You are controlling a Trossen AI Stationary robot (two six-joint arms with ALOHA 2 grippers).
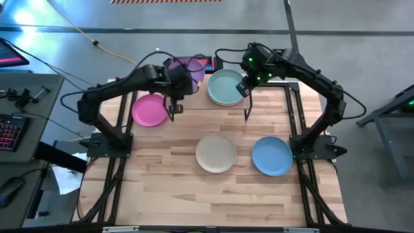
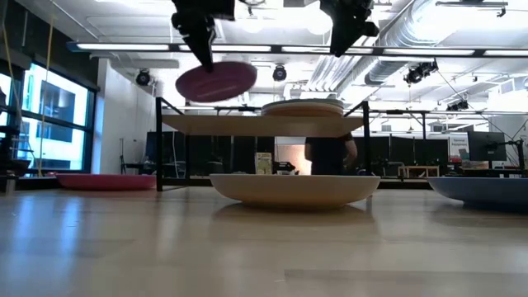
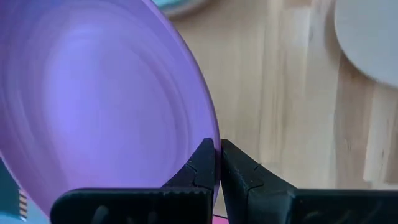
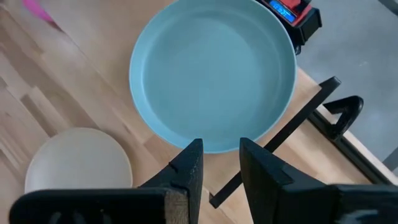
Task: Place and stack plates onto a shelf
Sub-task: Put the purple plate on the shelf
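Plates, round, matte, several in view. Purple plate [image 1: 186, 68]: pinched at its rim by the left gripper [image 3: 217, 163], fingers pressed together on the edge; held tilted in the air above the shelf's left end, clear of the board in the low view. Teal plate [image 1: 226, 87]: lies flat on the right part of the shelf [image 1: 272, 97], topping a low stack seen in the low view. Right gripper [image 4: 216, 163]: hangs above the right rim of the teal plate, fingers spread with a gap between them, holding nothing. Pink plate [image 1: 149, 110]: on the tabletop [image 1: 162, 175] at the left, just beside the shelf's left legs. Cream plate [image 1: 216, 153]: on the tabletop in front of the shelf, near the middle. Blue plate [image 1: 272, 155]: to the right of the cream plate, apart from it, close to the right arm's base. Open room: bare wood across the whole near half of the tabletop; a strip of bare wood between the shelf's front edge and the cream and blue plates.
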